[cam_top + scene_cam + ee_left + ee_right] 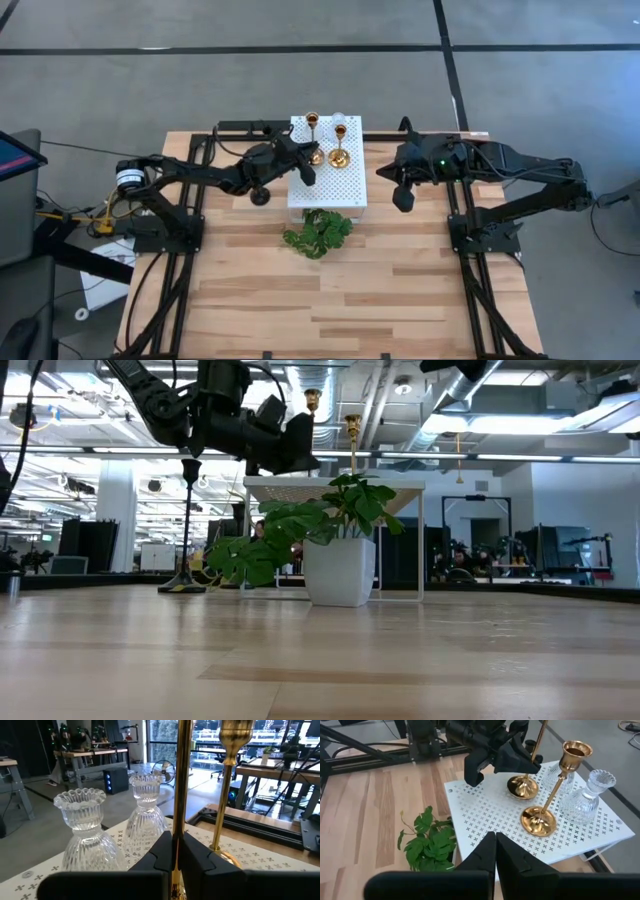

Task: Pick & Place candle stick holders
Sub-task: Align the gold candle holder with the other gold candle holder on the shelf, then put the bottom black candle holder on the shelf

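Note:
A white perforated stand (330,185) holds two gold candle stick holders and two clear glass ones (82,830) (146,805). My left gripper (307,160) is shut on the left gold holder (313,135). The second gold holder (555,795) stands on its round base beside it. A black holder (187,520) stands on the table left of the stand. My right gripper (403,198) hangs shut and empty above the table, right of the stand. My left gripper pinches the gold holder's thin stem (176,845) between its two fingers, low on the stem. The fingers come in about level from the table's left and lie across the stem. The holder stands upright, and its round base (522,787) looks set on the stand's top.
A green leafy sprig in a white pot (340,570) stands just in front of the stand's near edge. Black frame rails (190,250) run along both sides of the wooden table. Bare wood stretches toward the near edge.

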### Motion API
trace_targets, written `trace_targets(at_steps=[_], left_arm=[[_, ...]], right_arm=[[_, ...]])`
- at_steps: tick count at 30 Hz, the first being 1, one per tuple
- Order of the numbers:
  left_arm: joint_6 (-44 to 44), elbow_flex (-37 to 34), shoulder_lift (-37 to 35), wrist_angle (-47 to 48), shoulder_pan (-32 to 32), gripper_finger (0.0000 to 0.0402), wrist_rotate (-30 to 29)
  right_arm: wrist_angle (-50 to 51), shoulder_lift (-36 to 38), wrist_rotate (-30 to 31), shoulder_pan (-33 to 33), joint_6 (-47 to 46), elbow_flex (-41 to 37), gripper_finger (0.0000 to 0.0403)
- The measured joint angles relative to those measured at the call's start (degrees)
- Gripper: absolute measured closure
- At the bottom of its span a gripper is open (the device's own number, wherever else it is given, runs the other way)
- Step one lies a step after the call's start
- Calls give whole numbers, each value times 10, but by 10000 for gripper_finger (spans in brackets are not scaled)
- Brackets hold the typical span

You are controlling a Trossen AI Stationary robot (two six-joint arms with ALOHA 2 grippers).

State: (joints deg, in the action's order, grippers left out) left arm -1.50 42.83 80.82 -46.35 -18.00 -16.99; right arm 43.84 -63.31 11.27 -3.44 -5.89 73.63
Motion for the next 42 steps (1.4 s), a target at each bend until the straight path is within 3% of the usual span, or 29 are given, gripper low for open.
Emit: trace_targets(at_steps=[21, 33, 42], left_arm=[[33, -35, -2, -14, 4, 378, -27], [83, -37, 0, -13, 4, 299, -27], [110, -37, -1, -16, 4, 212, 50]], right_arm=[[-12, 0, 0, 0, -2, 0, 403], [-27, 0, 0, 0, -2, 0, 403], [-27, 0, -5, 0, -2, 0, 403]])
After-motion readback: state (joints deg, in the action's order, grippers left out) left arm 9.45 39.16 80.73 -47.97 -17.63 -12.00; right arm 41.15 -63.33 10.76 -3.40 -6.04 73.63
